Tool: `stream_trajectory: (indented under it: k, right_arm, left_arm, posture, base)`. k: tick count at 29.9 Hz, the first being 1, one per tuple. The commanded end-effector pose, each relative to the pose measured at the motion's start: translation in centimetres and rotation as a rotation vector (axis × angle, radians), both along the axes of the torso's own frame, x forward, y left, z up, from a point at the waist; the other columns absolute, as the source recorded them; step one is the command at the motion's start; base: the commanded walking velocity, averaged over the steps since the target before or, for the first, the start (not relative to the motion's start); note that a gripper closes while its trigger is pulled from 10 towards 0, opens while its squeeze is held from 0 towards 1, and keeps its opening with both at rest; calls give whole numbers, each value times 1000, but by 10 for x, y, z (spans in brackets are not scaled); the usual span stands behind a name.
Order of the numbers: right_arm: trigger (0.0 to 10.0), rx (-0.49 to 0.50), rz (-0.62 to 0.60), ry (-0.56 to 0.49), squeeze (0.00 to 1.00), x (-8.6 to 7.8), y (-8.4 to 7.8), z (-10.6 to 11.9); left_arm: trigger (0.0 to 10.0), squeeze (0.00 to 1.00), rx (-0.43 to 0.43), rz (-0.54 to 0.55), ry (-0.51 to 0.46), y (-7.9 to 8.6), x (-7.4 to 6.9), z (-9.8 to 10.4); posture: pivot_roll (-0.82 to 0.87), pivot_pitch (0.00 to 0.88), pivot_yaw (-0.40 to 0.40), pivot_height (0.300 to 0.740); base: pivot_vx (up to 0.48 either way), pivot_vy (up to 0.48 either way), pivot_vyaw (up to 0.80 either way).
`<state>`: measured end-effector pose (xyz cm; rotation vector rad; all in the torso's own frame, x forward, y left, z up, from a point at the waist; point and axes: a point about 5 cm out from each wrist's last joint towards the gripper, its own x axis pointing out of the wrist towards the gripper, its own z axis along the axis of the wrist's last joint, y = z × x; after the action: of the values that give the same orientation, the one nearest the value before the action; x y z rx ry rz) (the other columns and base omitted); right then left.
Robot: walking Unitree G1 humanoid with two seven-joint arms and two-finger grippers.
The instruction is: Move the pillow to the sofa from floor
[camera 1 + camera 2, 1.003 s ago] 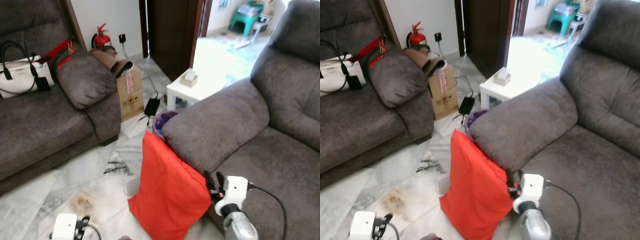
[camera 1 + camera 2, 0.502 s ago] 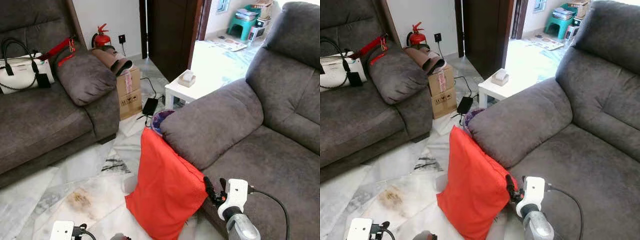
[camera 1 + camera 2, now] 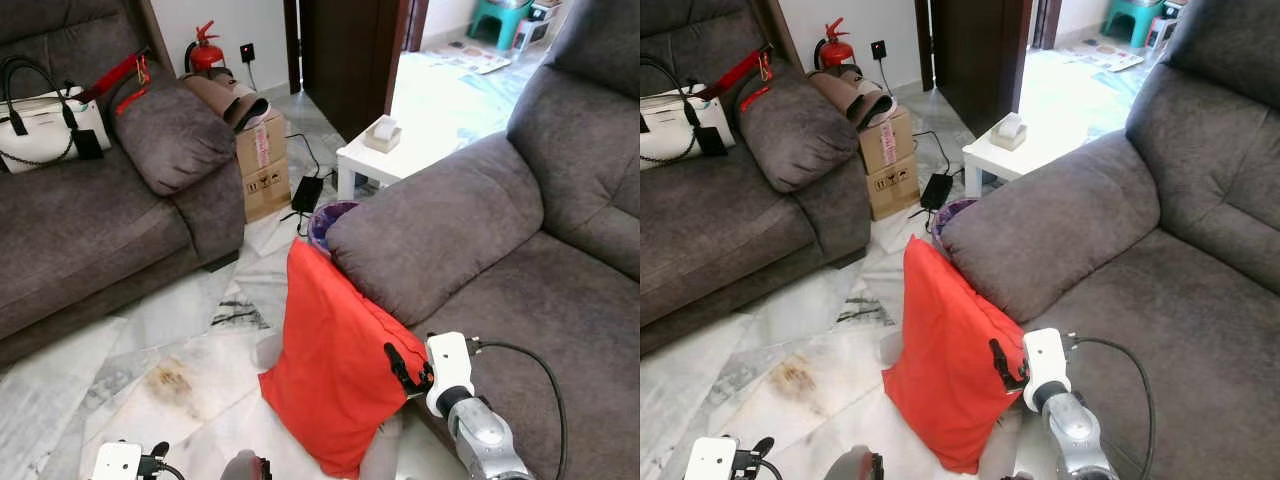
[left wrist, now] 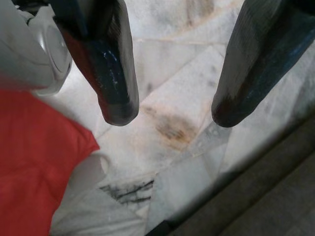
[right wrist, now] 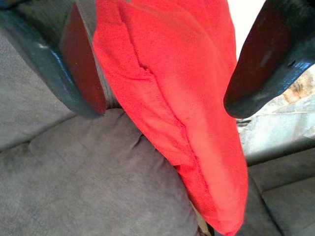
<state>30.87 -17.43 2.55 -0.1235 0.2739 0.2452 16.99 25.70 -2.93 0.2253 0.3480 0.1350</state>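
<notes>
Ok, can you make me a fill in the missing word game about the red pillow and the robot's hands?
1. The pillow leaning on the sofa armrest is the colour ____.
2. The gripper closest to the pillow's edge is the ____ gripper.
3. The left gripper hangs over the marble ____.
4. The fingers of the right gripper are ____, with the pillow's edge between them.

Missing words: red; right; floor; open

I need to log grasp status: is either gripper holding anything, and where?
Nothing is held. The right gripper is open, straddling the red fabric pillow's edge.
</notes>
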Motion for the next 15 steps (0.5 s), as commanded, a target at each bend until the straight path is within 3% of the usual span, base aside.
stream_trajectory:
  k: [1,9,10,11,12,15]
  right_arm:
    - [10000,-12,-3,14,1000,-2,-4,-2]
    - [10000,13,-19,65,1000,-2,-8,-5]
    - [10000,13,-18,70,671,-2,-8,-5]
    - [10000,13,-18,70,671,-2,-8,-5]
    - [10000,8,-16,72,0,-1,-8,-5]
    - [10000,0,-12,74,0,0,-8,-4]
  left_arm:
    - [10000,0,9,-10,5,1,-7,1]
    - [10000,0,18,-30,-35,-5,-10,17]
    - [10000,0,18,-31,-38,-6,-10,19]
    - [10000,0,18,-31,-38,-6,-10,19]
    - [10000,0,18,-33,-43,-6,-10,21]
    - [10000,0,18,-33,-50,-9,-12,29]
  posture:
    - [214,245,63,645]
    - [227,258,71,645]
    - [229,259,71,645]
    - [229,259,71,645]
    - [232,262,71,645]
    - [238,266,70,645]
  base:
    - [0,0,0]
    - [0,0,0]
    - [0,0,0]
    - [0,0,0]
    - [0,0,0]
    - [0,0,0]
